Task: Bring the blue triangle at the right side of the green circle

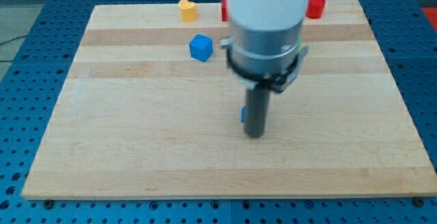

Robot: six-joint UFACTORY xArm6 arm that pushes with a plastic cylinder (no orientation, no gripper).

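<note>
My tip (255, 135) rests on the wooden board (136, 149) near its middle. A small sliver of a blue block (243, 115) shows at the rod's left edge, touching it; the rod hides most of it, so its shape cannot be made out. A thin green edge (300, 47) shows at the right side of the arm's wide body, up and to the right of my tip; the rest of that green block is hidden.
A blue cube (201, 48) lies up and left of my tip. A yellow block (187, 9) sits at the board's top edge. A red block (223, 10) is partly hidden by the arm, and another red block (315, 7) sits at the top right.
</note>
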